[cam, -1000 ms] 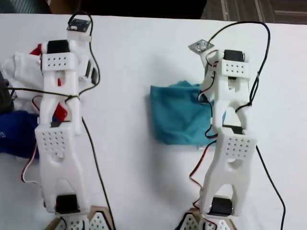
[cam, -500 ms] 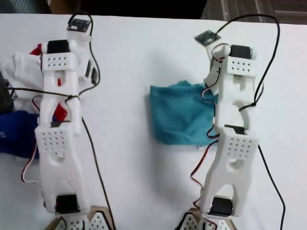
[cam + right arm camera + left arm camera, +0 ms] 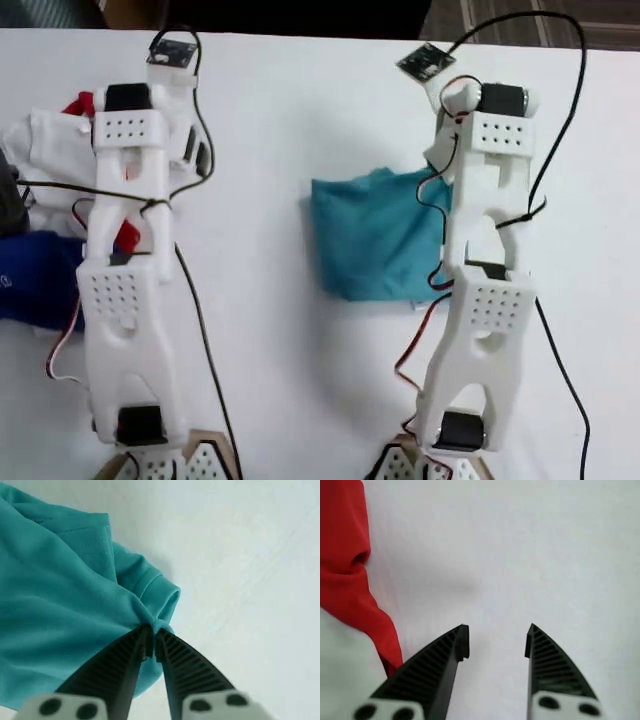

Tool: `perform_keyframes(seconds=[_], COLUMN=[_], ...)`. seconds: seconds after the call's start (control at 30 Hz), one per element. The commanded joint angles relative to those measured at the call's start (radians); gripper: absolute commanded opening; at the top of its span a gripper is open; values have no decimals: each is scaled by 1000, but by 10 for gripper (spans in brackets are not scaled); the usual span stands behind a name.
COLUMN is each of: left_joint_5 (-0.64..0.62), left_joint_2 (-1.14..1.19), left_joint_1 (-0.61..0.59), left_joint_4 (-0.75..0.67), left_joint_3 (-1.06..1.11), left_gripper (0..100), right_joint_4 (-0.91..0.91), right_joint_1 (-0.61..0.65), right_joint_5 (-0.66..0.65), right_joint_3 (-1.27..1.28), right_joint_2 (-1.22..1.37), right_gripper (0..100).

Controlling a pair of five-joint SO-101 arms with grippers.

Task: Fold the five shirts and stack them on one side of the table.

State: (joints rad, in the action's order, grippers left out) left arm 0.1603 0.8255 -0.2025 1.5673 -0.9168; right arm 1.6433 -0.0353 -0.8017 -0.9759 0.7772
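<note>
Movement over the last second: the right arm has stretched farther from its base, its end effector [image 3: 151,642] clamped on a bunched fold at the edge of the teal shirt [image 3: 375,240]. The shirt lies mid-worktop [image 3: 270,110], partly under that arm, outline barely altered. Likely a fold being drawn across, on the first shirt of five. Left end effector [image 3: 495,641] gapes over bare surface beside the red shirt [image 3: 345,565]; that arm has shifted only slightly. White shirt [image 3: 45,150] and blue shirt [image 3: 35,280] lie heaped, unfolded.
</note>
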Motion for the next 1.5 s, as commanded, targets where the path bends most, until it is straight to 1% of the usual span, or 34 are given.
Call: perform_keyframes(seconds=[0.0,0.1,0.2,0.5,0.57,0.67,0.73,0.83,0.87,1.07,1.23,1.37,1.47], left_joint_5=[3,3,3,3,3,3,5,5,5,5,5,5,5], left_joint_2=[-72,-72,-72,-72,-72,-72,-72,-72,-72,-71,-71,-71,-69], left_joint_1=[8,8,8,8,8,8,8,8,8,8,8,8,8], left_joint_4=[-8,-8,-8,-8,-8,-8,-8,-8,-8,-11,-12,-12,-14], left_joint_3=[-5,-5,-5,-5,-5,-5,-5,-5,-5,-1,-1,-1,-1], left_gripper=[210,210,210,210,210,210,210,210,210,210,210,210,210], right_joint_4=[-42,-105,-133,-76,-64,-58,-53,-38,-36,-45,-30,27,25], right_joint_1=[16,8,2,-15,-16,-19,-19,27,50,180,214,229,243], right_joint_5=[-11,-20,-77,-92,-94,-95,-86,2,12,2,-138,-279,-371], right_joint_3=[-38,-37,-44,-46,-46,-72,-114,-169,-172,-158,-161,-161,-161], right_joint_2=[-82,-74,-39,24,24,16,-2,-24,-25,38,157,160,168], right_gripper=[20,20,20,26,70,199,255,258,256,255,256,257,257])
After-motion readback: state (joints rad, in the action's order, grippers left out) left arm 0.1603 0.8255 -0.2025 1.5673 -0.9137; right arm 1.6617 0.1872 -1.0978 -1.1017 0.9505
